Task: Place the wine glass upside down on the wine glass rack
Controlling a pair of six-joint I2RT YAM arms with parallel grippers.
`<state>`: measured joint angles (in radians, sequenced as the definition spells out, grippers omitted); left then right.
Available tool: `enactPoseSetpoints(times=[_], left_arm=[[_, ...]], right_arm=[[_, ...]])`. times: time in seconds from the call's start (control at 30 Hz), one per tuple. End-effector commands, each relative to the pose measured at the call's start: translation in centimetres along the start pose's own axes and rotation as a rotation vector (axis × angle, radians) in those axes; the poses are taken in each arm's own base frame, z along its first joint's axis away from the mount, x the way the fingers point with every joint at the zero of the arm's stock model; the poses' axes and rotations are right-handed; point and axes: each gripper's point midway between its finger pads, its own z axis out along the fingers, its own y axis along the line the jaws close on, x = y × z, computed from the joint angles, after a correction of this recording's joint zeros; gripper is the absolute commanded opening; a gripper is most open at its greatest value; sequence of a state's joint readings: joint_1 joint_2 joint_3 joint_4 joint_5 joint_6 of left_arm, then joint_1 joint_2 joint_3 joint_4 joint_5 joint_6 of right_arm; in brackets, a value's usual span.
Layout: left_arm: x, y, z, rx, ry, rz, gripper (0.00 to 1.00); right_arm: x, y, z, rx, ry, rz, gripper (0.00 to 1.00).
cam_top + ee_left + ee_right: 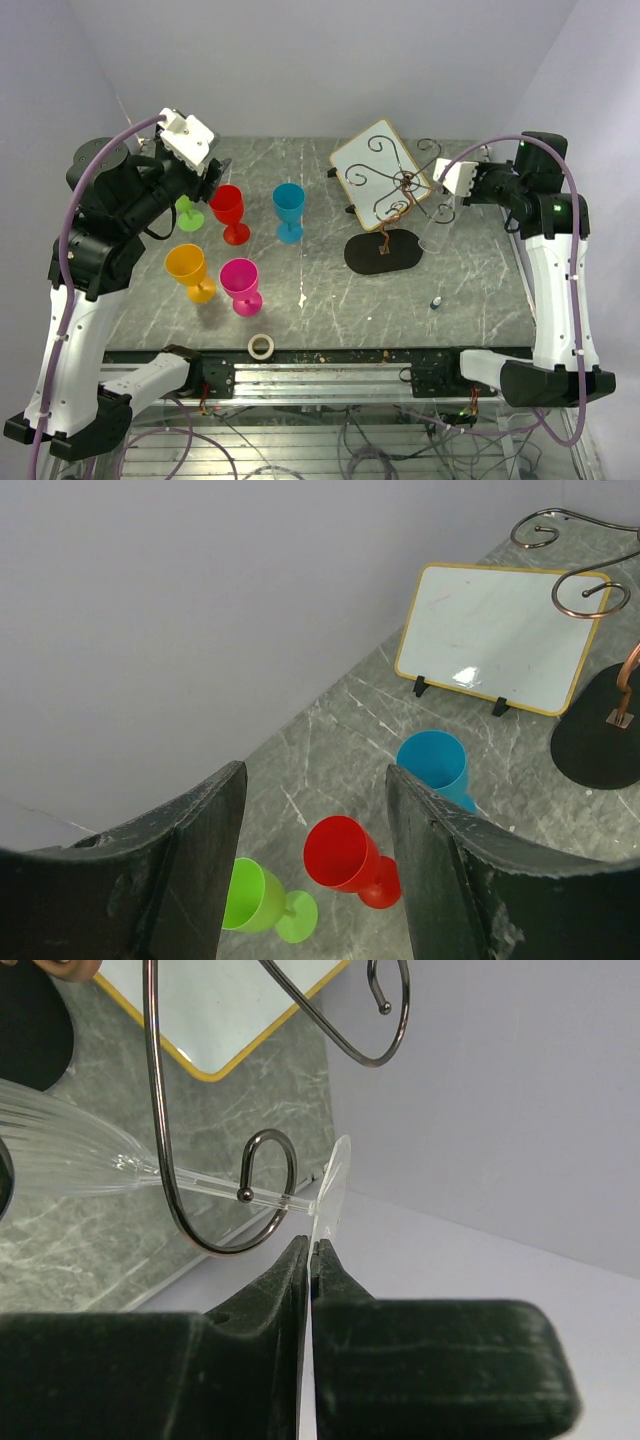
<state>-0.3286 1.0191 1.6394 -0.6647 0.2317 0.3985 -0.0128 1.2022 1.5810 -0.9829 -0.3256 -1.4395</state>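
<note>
A clear wine glass (70, 1155) lies nearly sideways in the right wrist view. Its stem (200, 1182) passes through a curled arm (152, 1080) of the wine glass rack. My right gripper (312, 1245) is shut on the edge of the glass's round foot (333, 1195). From above, the glass (436, 222) shows faintly at the rack's right side, by my right gripper (447, 180). The rack (395, 185) is a dark wire stand on a black oval base (383, 250). My left gripper (315, 775) hangs open and holds nothing, high above a red cup (345, 852) at the far left.
Coloured plastic goblets stand on the left half of the table: red (228, 205), blue (289, 205), green (187, 212), orange (188, 268) and pink (241, 280). A white board with a wooden rim (378, 160) leans behind the rack. A tape roll (261, 346) lies near the front edge.
</note>
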Motion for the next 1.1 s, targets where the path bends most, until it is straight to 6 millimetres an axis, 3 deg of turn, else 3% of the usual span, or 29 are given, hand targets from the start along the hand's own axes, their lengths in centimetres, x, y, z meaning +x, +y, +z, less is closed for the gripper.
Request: enactPoseSetpoints(times=[0.0,0.33,1.07], left_arm=[[-0.9,0.2,-0.4,0.003,-0.026,0.015,0.68],[-0.6,0.0,-0.4,0.011,-0.018,0.020,0.68],[-0.4,-0.4,-0.7,0.025,-0.017,0.028,0.69]], right_arm=[[-0.8,-0.7,0.5,0.022,-0.047,-0.003,0.02],[-1.9,0.2,1.3,-0.019,-0.112,-0.014,0.04],[-3.4,2.2,0.8,-0.083,-0.187,-0.013,0.13]])
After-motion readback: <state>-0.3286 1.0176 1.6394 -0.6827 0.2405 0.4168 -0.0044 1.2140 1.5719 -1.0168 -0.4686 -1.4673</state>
